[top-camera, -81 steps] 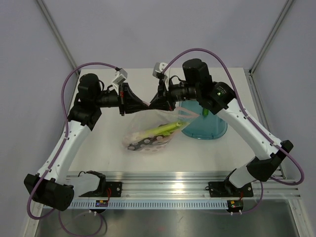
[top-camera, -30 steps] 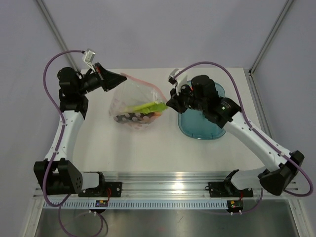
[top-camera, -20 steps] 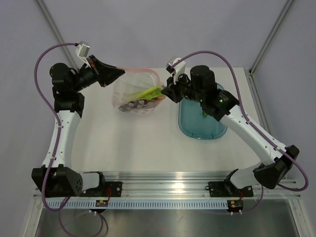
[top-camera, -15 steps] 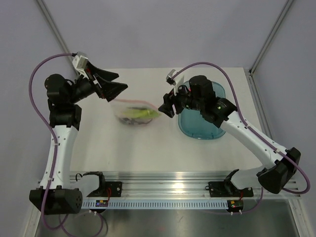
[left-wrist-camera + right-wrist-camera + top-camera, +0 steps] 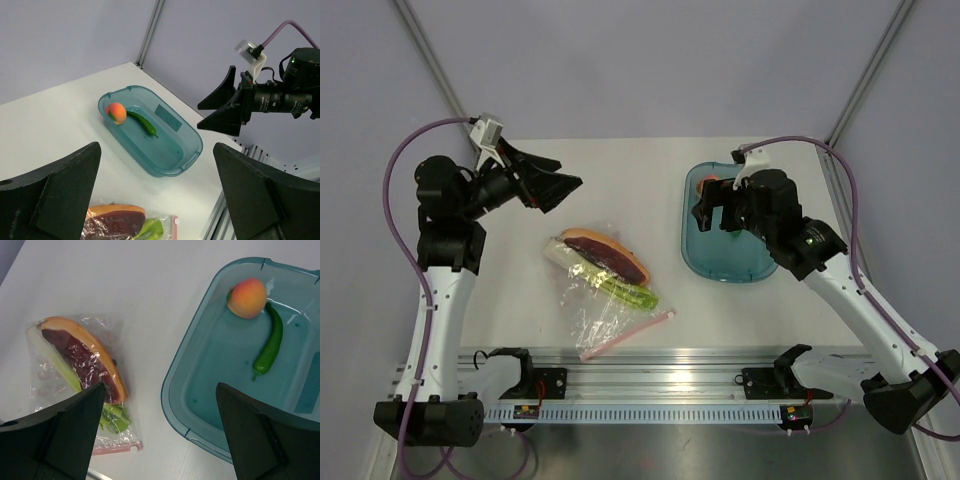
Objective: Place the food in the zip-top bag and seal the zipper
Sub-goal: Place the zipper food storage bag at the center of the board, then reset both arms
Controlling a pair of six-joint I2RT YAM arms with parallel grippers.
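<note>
Left gripper (image 5: 157,147) and right gripper (image 5: 160,387) both spread wide, empty, probably between picks: zip-top bag (image 5: 605,285) with wedge (image 5: 82,357) and stalks (image 5: 625,292) lies flat off right gripper's view-left finger, zipper (image 5: 630,335) closure unclear, while peach (image 5: 246,297) and chili (image 5: 269,350) lie in tray (image 5: 225,390) ahead of the other finger.

Bright, even overhead light casts only faint shadows. Small glints speckle the zip-top bag (image 5: 50,385). In both wrist views the fingers (image 5: 55,195) look dark and soft-edged.
</note>
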